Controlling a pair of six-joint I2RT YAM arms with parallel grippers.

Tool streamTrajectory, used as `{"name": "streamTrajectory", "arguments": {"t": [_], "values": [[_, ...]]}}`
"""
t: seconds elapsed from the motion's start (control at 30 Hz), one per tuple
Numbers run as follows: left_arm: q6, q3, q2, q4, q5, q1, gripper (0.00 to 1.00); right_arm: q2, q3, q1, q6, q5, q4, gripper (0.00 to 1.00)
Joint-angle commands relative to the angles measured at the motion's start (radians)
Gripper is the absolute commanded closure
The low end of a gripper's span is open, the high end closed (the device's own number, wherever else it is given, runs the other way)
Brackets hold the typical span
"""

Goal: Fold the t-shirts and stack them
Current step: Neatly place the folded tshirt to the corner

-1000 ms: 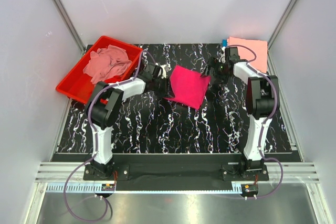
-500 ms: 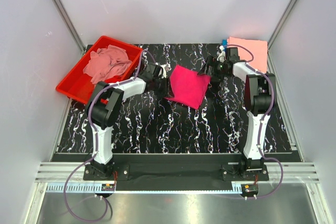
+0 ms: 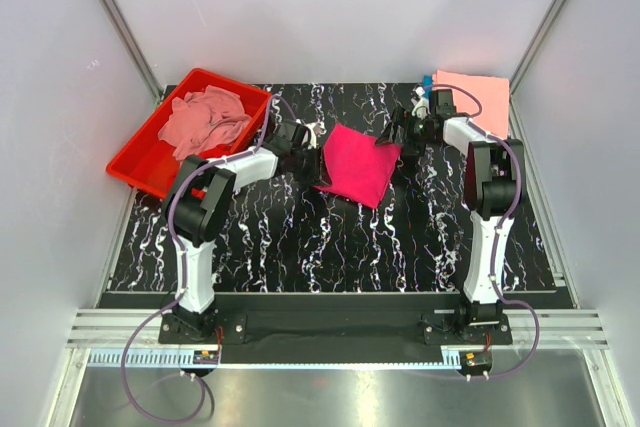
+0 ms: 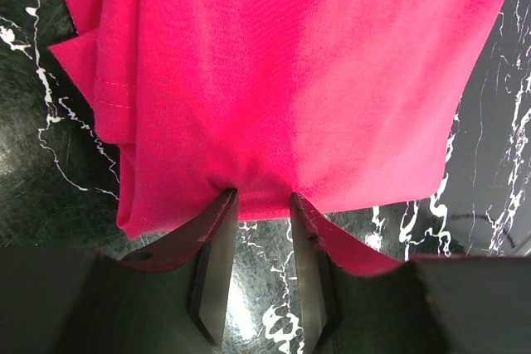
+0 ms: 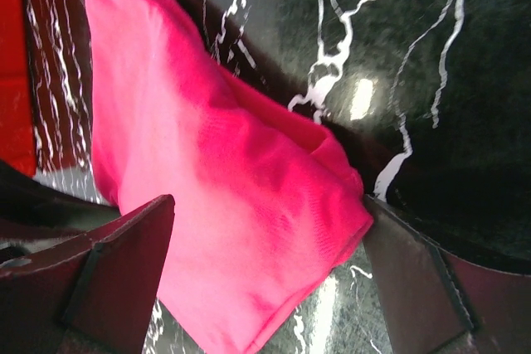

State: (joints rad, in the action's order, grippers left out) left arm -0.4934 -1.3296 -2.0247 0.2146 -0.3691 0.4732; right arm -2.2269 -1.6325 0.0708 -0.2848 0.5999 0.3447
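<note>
The black white-veined table (image 3: 330,237) fills the middle of the top view. A red tray (image 3: 135,162) sits at its upper left corner and contains a loose, unfolded heap of dusty pink t-shirts (image 3: 205,119). The left arm (image 3: 215,192) reaches from the lower left of the frame toward the centre. The right arm (image 3: 490,182) reaches from the lower right up to the upper right, with its wrist turned toward the centre. A magenta t-shirt (image 3: 358,165) lies folded into a rough square, set diamond-wise, on the table slightly above centre, between the two wrists and apart from the tray. A salmon t-shirt (image 3: 478,97) lies folded flat at the upper right corner of the table, just beyond the right arm's wrist. The left gripper (image 4: 260,196) is at the left edge of the magenta t-shirt. In the left wrist view its fingers (image 4: 217,238) stand slightly apart at the hem, and the cloth puckers where they meet it. The right gripper (image 5: 267,205) is at the upper right corner of the same t-shirt. Its jaws stand fully spread, one on either side of the folded corner, grasping nothing. A small blue item (image 3: 427,80), too small to identify, lies just left of the salmon t-shirt.
</note>
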Motion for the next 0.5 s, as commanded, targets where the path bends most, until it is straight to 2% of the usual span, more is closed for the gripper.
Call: {"name": "streamTrajectory", "arguments": {"t": [0.0,0.17,0.27,0.3,0.33,0.4,0.43,0.47], "values": [[-0.004,-0.04,-0.009,-0.02,0.018,-0.001,0.63,-0.046,-0.007,0.003,0.056,0.047,0.106,0.01],[-0.007,-0.029,-0.008,-0.027,0.016,-0.001,0.63,-0.048,0.0,0.001,0.062,0.057,0.105,0.06],[-0.004,-0.029,-0.003,-0.026,0.016,-0.001,0.63,-0.036,0.023,-0.009,0.053,0.069,0.074,0.15],[-0.004,-0.029,-0.002,-0.023,0.016,-0.001,0.63,-0.028,0.028,-0.012,0.049,0.072,0.059,0.21],[-0.005,-0.028,-0.002,-0.021,0.019,-0.001,0.63,-0.027,0.033,-0.017,0.047,0.075,0.053,0.32],[-0.007,-0.026,-0.002,-0.017,0.025,-0.002,0.63,-0.014,0.045,-0.026,0.045,0.087,0.028,0.47],[-0.01,-0.025,-0.002,-0.018,0.027,-0.002,0.63,-0.01,0.046,-0.028,0.045,0.087,0.022,0.62],[-0.017,-0.023,0.003,-0.015,0.03,-0.001,0.63,-0.005,0.051,-0.029,0.044,0.083,0.014,0.69]]}}
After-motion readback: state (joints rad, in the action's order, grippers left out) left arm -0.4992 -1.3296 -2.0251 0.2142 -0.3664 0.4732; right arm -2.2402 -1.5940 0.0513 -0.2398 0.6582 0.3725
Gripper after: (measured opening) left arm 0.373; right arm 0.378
